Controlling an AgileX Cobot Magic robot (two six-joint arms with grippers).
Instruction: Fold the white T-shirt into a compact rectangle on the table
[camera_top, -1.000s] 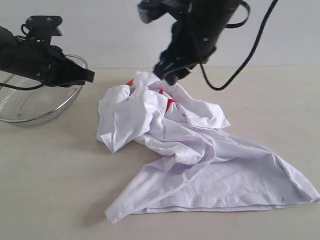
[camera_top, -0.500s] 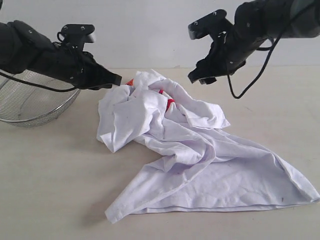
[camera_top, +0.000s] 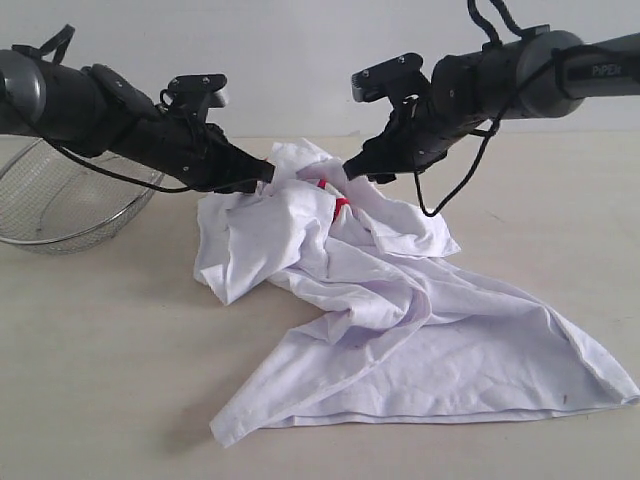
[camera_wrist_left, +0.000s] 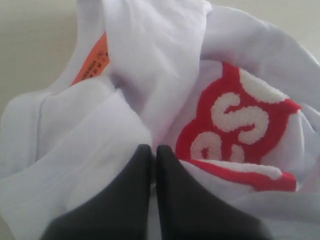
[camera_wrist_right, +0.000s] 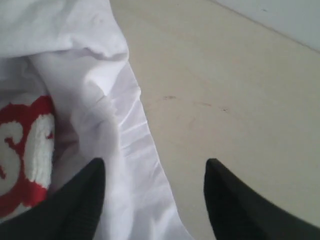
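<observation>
- Well, the shirt (camera_top: 400, 330) lies crumpled mid-table (camera_top: 100, 380), bunched at the far end, its hem fanned out toward the near right corner.
- Bare table lies wide to the near left and beyond the shirt's far right edge.
- At the far left sits a basket (camera_top: 60, 210), apart from the shirt.
- Left gripper (camera_wrist_left: 152, 150): clenched, jaws pressed together, tips at a fold between the orange tag (camera_wrist_left: 92, 62) and red lettering (camera_wrist_left: 240, 130); touching or not, I can't tell.
- Right gripper (camera_wrist_right: 155, 167): spread wide, grasping nothing, straddling the shirt's edge, one finger over cloth, the other over table.
</observation>
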